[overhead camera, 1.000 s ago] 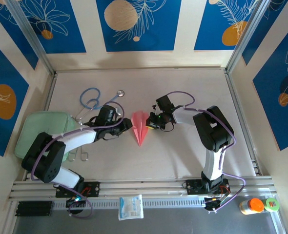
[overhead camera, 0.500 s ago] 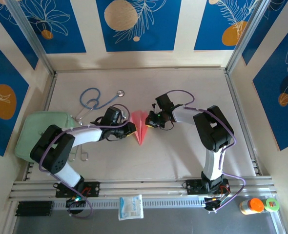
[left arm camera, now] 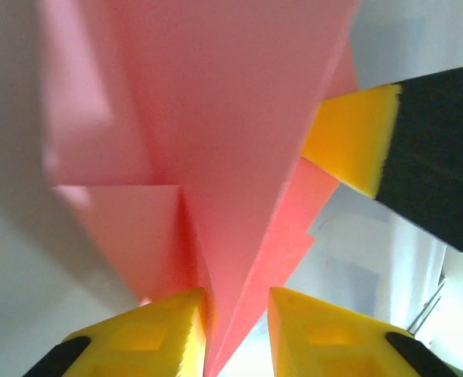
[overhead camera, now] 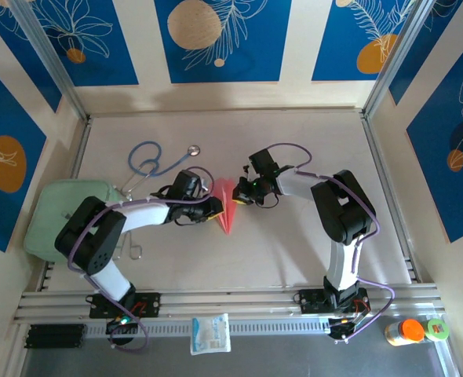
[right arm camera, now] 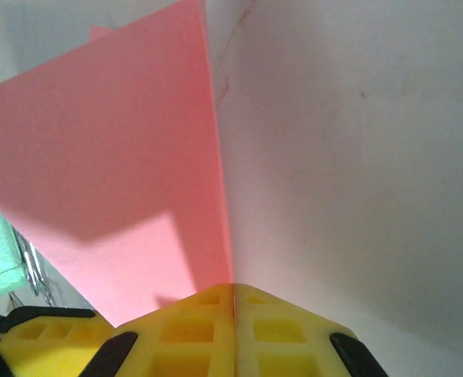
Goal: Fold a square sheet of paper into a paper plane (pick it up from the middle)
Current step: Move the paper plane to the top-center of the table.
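Right end effector (right arm camera: 233, 297) pinches paper plane (right arm camera: 114, 157); plane edges cropped.

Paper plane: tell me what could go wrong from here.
1. The right pincer is shut on one thin edge of the paper plane; a pull could tear the paper or let it slip out.
2. The left pincer straddles the fold with its jaws apart; closing askew might crumple the crease.
3. The two pincers sit close together across the plane, so they may bump each other.
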Action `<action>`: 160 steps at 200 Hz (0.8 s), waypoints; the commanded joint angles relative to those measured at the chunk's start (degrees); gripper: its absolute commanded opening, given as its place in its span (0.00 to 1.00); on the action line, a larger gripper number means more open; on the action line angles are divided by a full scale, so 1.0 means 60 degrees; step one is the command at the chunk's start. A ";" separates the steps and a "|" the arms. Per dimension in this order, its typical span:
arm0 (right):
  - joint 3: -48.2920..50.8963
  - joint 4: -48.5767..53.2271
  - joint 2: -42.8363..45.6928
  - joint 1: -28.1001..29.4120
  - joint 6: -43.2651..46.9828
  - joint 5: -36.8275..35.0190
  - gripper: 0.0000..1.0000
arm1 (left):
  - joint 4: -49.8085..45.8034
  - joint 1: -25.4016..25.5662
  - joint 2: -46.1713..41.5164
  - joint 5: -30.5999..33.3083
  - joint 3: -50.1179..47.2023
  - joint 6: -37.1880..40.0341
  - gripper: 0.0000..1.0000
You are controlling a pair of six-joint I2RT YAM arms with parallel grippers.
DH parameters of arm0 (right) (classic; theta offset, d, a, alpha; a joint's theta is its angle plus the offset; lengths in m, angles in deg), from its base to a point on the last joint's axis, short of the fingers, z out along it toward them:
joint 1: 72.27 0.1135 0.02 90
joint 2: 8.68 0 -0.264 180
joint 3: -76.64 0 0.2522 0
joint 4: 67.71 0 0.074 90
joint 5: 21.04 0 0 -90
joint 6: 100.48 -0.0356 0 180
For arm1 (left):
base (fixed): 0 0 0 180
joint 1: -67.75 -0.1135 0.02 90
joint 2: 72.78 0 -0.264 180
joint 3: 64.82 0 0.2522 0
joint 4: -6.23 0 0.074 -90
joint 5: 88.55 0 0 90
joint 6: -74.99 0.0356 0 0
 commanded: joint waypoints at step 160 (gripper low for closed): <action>-0.0767 0.1125 0.0180 0.0377 -0.0512 0.0093 0.07 | -0.1815 0.0939 0.0616 0.1075 0.1351 0.1041 0.54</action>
